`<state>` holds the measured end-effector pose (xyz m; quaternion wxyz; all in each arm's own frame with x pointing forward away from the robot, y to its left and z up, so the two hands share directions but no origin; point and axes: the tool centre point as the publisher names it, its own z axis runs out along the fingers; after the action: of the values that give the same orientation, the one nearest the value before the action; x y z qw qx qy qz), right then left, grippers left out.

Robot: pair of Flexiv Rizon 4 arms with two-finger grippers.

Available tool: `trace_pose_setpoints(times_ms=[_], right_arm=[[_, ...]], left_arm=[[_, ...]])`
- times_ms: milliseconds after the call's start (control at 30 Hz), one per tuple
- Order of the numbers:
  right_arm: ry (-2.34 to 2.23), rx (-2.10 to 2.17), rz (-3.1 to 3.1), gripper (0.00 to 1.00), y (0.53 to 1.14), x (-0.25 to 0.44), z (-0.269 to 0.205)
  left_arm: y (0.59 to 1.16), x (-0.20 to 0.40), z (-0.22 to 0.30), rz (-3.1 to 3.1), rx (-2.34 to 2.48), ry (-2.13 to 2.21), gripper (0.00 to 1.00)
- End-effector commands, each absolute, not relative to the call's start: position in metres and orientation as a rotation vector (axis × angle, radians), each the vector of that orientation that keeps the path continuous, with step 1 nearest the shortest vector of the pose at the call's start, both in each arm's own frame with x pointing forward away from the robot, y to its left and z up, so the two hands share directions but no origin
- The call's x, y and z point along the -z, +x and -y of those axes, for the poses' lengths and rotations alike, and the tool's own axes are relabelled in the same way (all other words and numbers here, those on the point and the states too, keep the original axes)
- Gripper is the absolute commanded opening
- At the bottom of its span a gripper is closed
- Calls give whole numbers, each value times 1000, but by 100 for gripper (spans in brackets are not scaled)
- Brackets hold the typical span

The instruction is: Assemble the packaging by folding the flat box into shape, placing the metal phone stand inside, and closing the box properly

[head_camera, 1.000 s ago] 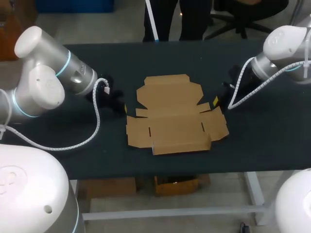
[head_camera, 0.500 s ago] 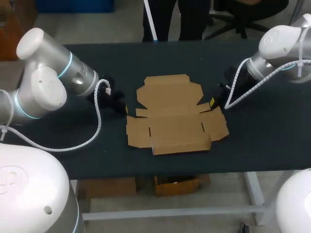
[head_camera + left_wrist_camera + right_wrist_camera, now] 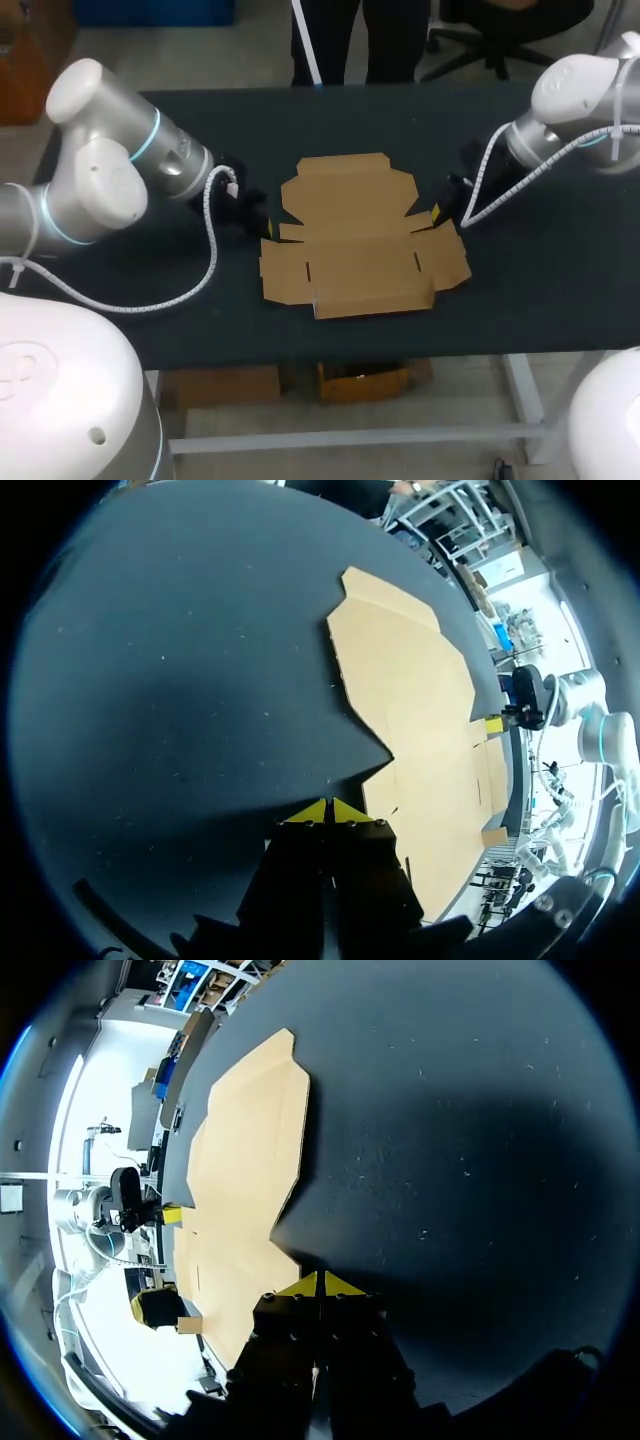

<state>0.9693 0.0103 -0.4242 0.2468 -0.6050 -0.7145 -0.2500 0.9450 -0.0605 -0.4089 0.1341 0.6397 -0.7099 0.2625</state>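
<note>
Frame left: left arm (image 3: pixel 110 170) comes in over bare dark table (image 3: pixel 180 290). The left gripper (image 3: pixel 258 222) sits low, just beside the left edge of the flat box (image 3: pixel 360 235), at the notch between rear and front panels. In the left wrist view its yellow tips are pressed together on nothing, with the cardboard edge just ahead. The box lies unfolded at table centre, flaps flat. There is a narrow bare strip along its front edge and broader open surface on both sides and behind. The right gripper (image 3: pixel 438 212) is just beside the right-hand notch, tips likewise pressed together, holding nothing. The right arm (image 3: pixel 580 100) enters from upper right.
</note>
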Motion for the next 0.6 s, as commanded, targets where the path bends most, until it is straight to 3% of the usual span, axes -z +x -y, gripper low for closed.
trace_pose_setpoints(times_ms=[33, 600], right_arm=[[-1645, 684, 1942, 0, 969, 427, -10], [-1651, 674, 1929, 0, 965, 432, -15]], left_arm=[[948, 411, 64, 2057, -749, 1852, 0], [955, 418, 72, 2043, -744, 1832, 0]])
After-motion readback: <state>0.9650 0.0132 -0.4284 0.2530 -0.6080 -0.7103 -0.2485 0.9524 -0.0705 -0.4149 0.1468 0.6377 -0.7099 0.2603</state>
